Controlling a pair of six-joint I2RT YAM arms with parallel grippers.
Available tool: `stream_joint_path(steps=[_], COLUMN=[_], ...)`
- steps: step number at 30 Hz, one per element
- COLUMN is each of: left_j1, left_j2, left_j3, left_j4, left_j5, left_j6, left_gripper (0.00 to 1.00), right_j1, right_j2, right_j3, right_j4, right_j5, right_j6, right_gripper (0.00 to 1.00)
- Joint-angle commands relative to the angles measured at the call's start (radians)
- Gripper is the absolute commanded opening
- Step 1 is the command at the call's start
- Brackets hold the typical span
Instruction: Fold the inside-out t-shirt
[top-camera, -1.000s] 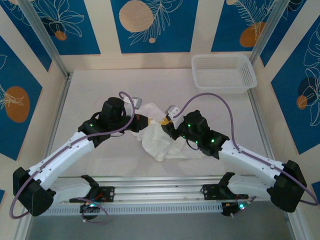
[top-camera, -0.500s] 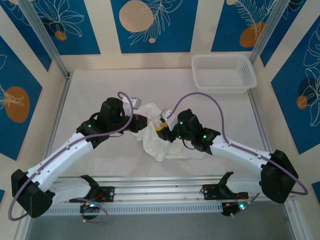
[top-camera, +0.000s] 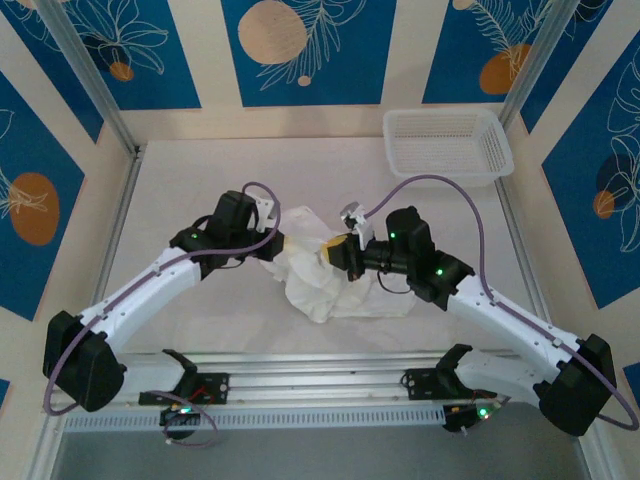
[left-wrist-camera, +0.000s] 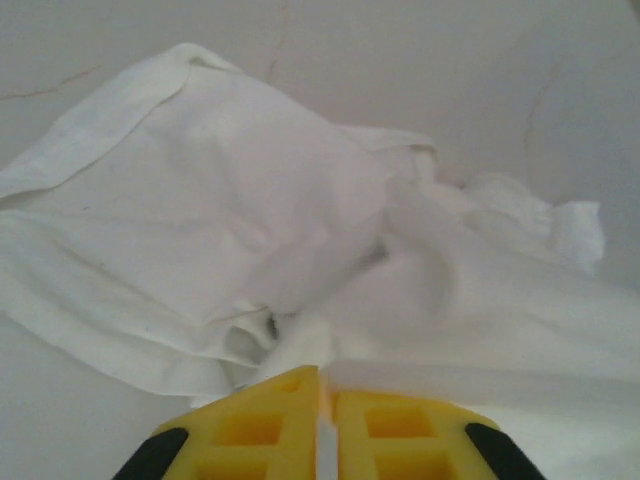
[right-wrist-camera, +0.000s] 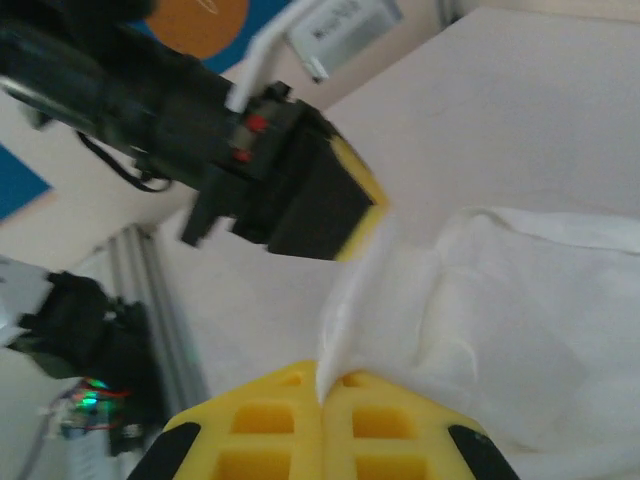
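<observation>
The inside-out t-shirt (top-camera: 325, 285) lies crumpled in a white heap at mid-table, between my two arms. My left gripper (top-camera: 285, 243) reaches its upper left edge. In the left wrist view the yellow jaws (left-wrist-camera: 327, 375) stand almost together, with a fold of the t-shirt (left-wrist-camera: 250, 210) at their tips. My right gripper (top-camera: 328, 253) comes in from the right, close to the left one. Its jaws (right-wrist-camera: 322, 378) are shut on a raised ridge of the t-shirt (right-wrist-camera: 520, 320). That ridge runs up to the left gripper's yellow finger (right-wrist-camera: 362, 198).
A white mesh basket (top-camera: 445, 178) stands at the back right of the table. Aluminium rails (top-camera: 300, 380) run along the near edge between the arm bases. Metal posts and patterned walls border the table on three sides.
The right gripper has closed on a fold of cloth. The left arm has come down a little toward the heap.
</observation>
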Motion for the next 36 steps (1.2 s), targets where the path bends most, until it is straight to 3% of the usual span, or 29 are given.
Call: stream_joint_path(steps=[1, 5, 8, 11, 15, 18, 22, 24, 27, 36], left_j1=[0.036, 0.036, 0.033, 0.008, -0.067, -0.104, -0.106, -0.108, -0.111, -0.110], left_j2=[-0.027, -0.101, -0.159, -0.225, -0.253, -0.238, -0.182, -0.156, -0.127, -0.114], left_j3=[0.000, -0.006, -0.028, -0.099, -0.136, -0.170, -0.245, -0.280, -0.283, -0.280], left_j4=[-0.031, -0.080, -0.096, 0.003, -0.024, -0.035, 0.148, 0.286, 0.376, 0.394], left_j5=[-0.102, -0.088, 0.053, 0.208, 0.102, 0.021, 0.098, 0.129, 0.128, 0.071], left_j6=[0.038, 0.029, -0.036, -0.216, -0.422, -0.577, -0.750, -0.831, -0.877, -0.942], left_gripper=[0.27, 0.45, 0.48, 0.47, 0.44, 0.50, 0.69, 0.71, 0.72, 0.67], right_j1=[-0.012, -0.024, -0.031, -0.035, -0.037, -0.037, -0.033, -0.028, -0.024, -0.017], right_j2=[0.002, 0.054, 0.096, 0.136, 0.163, 0.176, 0.193, 0.199, 0.205, 0.204], right_j3=[0.041, 0.066, 0.108, 0.151, 0.170, 0.182, 0.193, 0.199, 0.200, 0.191], right_j4=[0.010, 0.012, -0.027, -0.084, -0.106, -0.133, -0.129, -0.132, -0.130, -0.121], right_j5=[-0.142, -0.135, -0.088, -0.035, 0.019, 0.066, 0.030, 0.021, 0.014, 0.004], right_j6=[0.126, 0.153, 0.193, 0.213, 0.236, 0.256, 0.258, 0.257, 0.251, 0.249], right_gripper=[0.00, 0.00, 0.00, 0.00, 0.00, 0.00, 0.00, 0.00, 0.00, 0.00])
